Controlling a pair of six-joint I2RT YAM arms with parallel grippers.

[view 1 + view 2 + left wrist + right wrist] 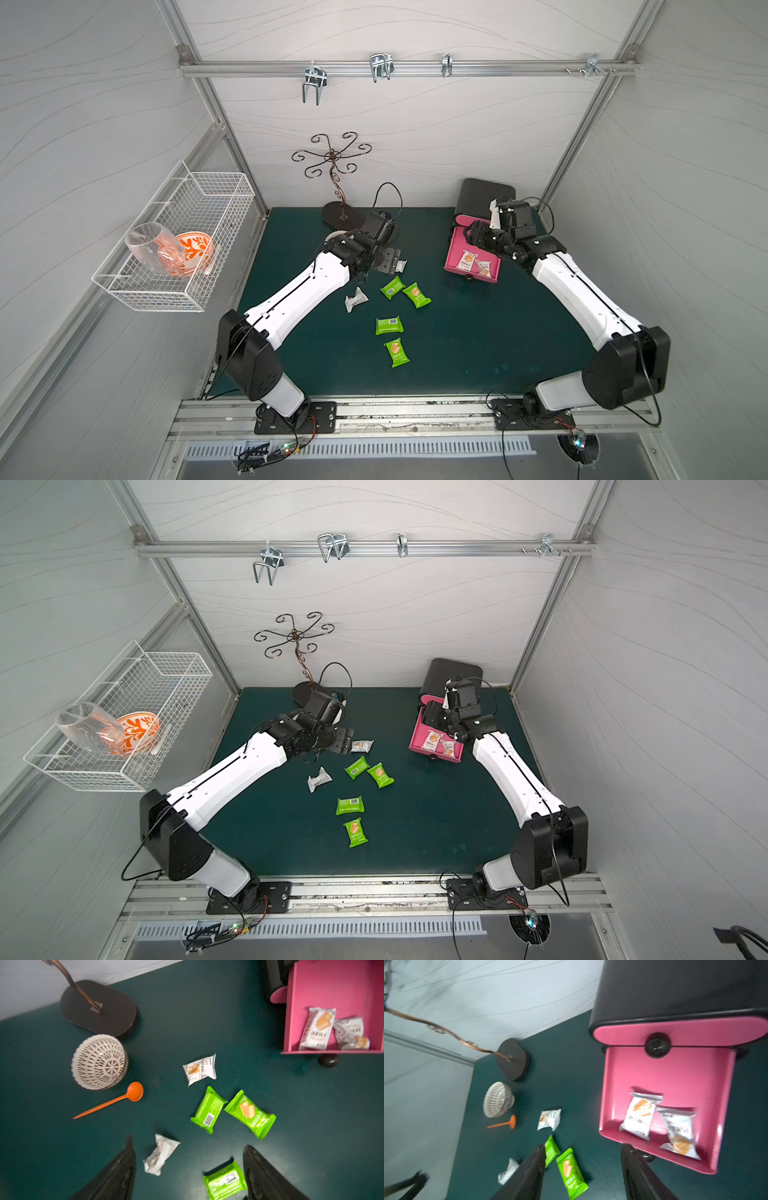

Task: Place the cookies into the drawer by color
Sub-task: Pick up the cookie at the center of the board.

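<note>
the left pincer (189, 1145) stands wide over the table (457, 332), with nothing between its jaws. in the left wrist view a crumpled white packet (160, 1155) lies just inside one of the fingers (120, 1172). its long axis runs roughly along the fingers rather than across them. a green packet (225, 1182) lies close by the other finger. a flat white packet (200, 1069) lies out past the tips, on the side toward the pink drawer (654, 1072).

the right pincer (583, 1147) is also spread and empty, and hovers at the front edge of that drawer. the drawer is pulled out of a black cabinet (675, 987) and holds two white packets, side by side.

so this drawer looks to be the white one. both loose white packets lie on the left arm's side, well apart from the right pincer, so the left arm is the nearer for them. the crumpled one seems the likelier pick: it sits almost in the gap, but off centre. the pincer probably needs to shift toward it and turn so the jaws close across its narrow width.

three more green packets are loose on the table, a pair (392, 287) (416, 295) near the flat white one and another (397, 352) nearer the arms' bases. a patterned bowl (99, 1061) and an orange spoon (116, 1100) lie off to the side.
</note>
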